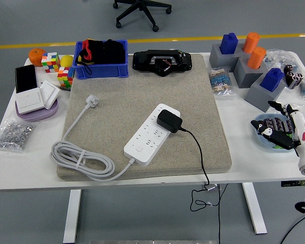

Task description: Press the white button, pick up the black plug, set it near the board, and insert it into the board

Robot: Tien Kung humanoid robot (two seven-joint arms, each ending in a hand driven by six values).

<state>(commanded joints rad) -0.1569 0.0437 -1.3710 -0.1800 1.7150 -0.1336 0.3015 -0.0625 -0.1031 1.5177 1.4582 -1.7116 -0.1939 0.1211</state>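
A white power strip (151, 133) lies diagonally on the grey mat (117, 91), its white button (139, 149) near the lower end. The black plug (169, 121) sits plugged into the strip's upper end, and its black cable (198, 152) runs off the table's front edge. My right hand (280, 129) is far off at the right edge, over a light blue dish (267, 141), with its fingers loosely extended and nothing in them. The left arm is out of sight.
The strip's white cord (81, 158) coils at the mat's front left. A blue bin (101, 61) and a black device (161, 61) stand at the back. Grey blocks with blue and orange pegs (249, 63) are back right. Wall switches (35, 97), cubes (52, 62) and a bag of nuts (12, 134) sit left.
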